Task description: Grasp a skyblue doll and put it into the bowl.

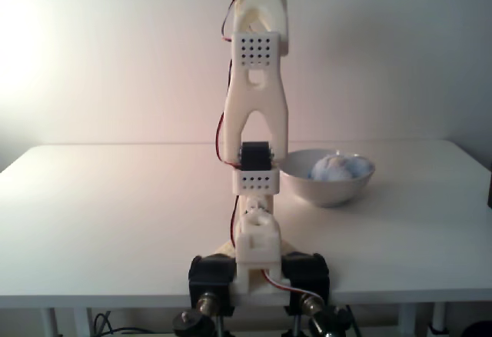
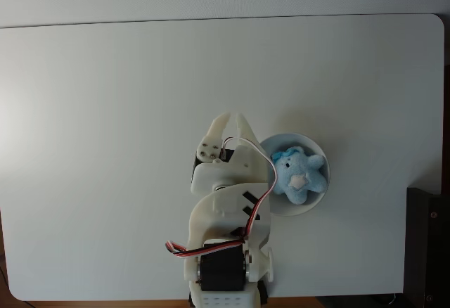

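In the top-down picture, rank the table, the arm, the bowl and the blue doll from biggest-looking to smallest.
1. White table
2. Robot arm, though it sits nearer the camera, which inflates it
3. White bowl
4. Sky-blue doll, lying inside the bowl

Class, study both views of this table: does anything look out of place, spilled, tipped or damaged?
Nothing stands out. The fluffy sky-blue plush doll lies inside the upright white ceramic bowl; the white arm's gripper sits beside the bowl, its fingertips slightly apart.
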`<state>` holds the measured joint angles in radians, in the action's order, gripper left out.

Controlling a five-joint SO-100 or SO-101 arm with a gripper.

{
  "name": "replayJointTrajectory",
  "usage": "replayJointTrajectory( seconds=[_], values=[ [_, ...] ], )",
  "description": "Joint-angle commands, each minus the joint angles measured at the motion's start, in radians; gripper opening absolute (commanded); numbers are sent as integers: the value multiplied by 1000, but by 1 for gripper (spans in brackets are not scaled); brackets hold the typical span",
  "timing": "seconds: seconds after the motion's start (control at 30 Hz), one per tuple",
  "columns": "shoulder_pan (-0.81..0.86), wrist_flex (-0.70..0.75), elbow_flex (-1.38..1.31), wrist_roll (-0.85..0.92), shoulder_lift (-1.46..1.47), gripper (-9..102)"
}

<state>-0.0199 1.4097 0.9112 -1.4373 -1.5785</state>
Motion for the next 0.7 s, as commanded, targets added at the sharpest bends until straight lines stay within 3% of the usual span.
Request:
replayJointTrajectory(
  seconds=[0.0,0.37,0.67],
  values=[
    [-55,-12,-41,-6,-43,2],
    [-146,5,21,-5,-305,2],
    [-138,-6,403,-8,-753,2]
  ],
)
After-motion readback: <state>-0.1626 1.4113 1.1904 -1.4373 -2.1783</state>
